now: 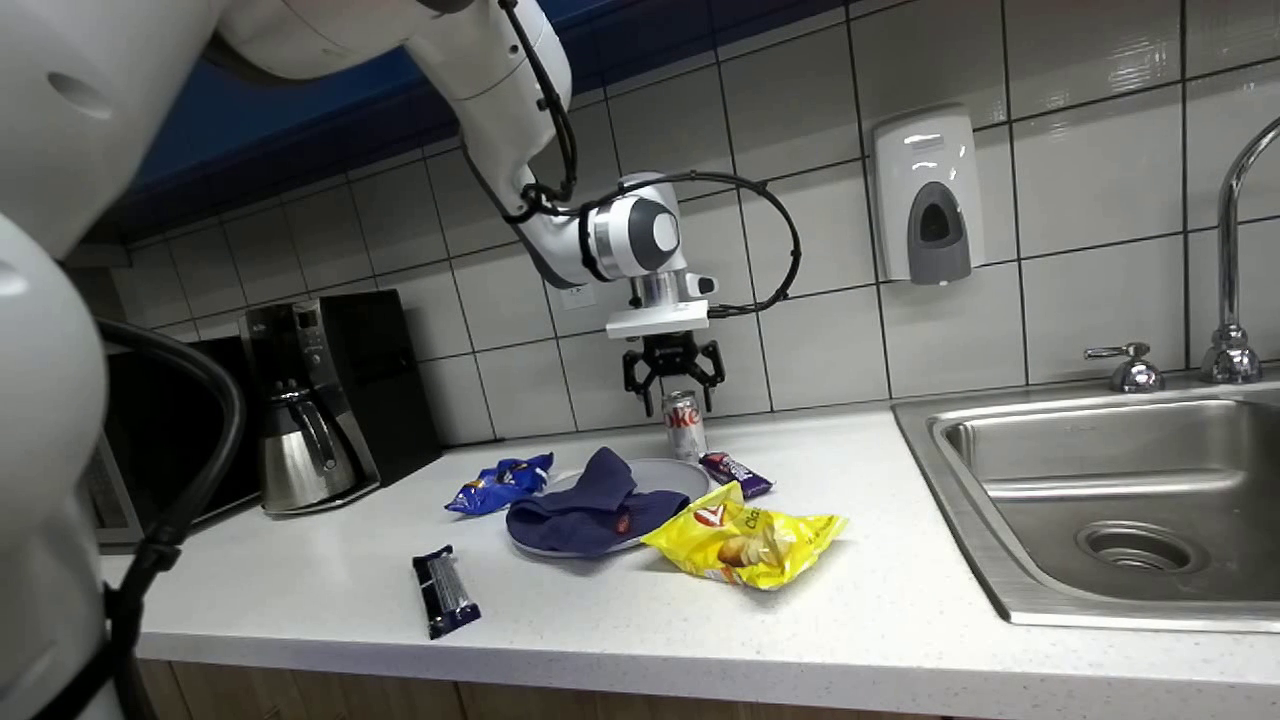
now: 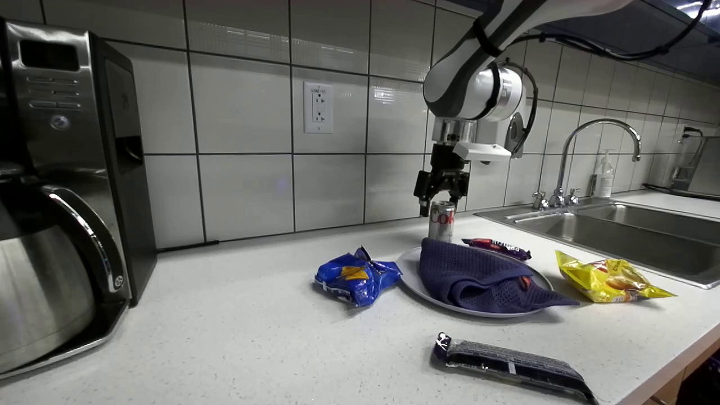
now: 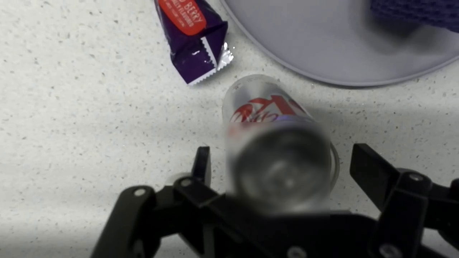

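Note:
My gripper (image 1: pixel 678 407) is open around the top of a silver Coke can (image 1: pixel 685 430), with a finger on each side. The gripper (image 2: pixel 439 208) and upright can (image 2: pixel 441 225) also show in an exterior view. In the wrist view the can (image 3: pixel 263 104) stands between the spread fingers (image 3: pixel 282 147), with a gap on each side; its top is blurred. A grey plate (image 3: pixel 322 61) with a folded dark blue cloth (image 1: pixel 610 505) lies close to the can. A purple snack bar (image 3: pixel 195 46) lies beside the can and plate.
A blue snack bag (image 2: pixel 357 277), a yellow chip bag (image 1: pixel 750 540) and a dark wrapped bar (image 1: pixel 443 592) lie around the plate. A coffee maker (image 1: pixel 360 380) stands at one end, a sink (image 1: pixel 985 560) at the other. The tiled wall (image 2: pixel 332 191) is close behind the can.

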`<action>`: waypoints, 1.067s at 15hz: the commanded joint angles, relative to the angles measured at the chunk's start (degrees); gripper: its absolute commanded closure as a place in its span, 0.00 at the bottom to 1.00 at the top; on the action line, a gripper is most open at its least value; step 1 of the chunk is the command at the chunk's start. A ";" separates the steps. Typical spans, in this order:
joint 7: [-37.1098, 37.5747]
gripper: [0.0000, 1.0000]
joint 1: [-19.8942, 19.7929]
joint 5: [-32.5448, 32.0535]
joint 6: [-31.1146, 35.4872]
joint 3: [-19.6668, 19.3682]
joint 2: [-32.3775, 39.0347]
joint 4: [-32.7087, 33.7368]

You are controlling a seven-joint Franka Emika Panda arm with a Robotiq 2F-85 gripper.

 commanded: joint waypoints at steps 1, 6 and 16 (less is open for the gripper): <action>0.82 0.00 0.31 -1.49 -1.95 0.51 -2.22 -1.79; 3.35 0.00 1.73 -3.71 -0.57 -0.88 -5.40 -6.24; 8.09 0.00 2.18 -7.82 -0.41 -1.82 -13.59 -15.91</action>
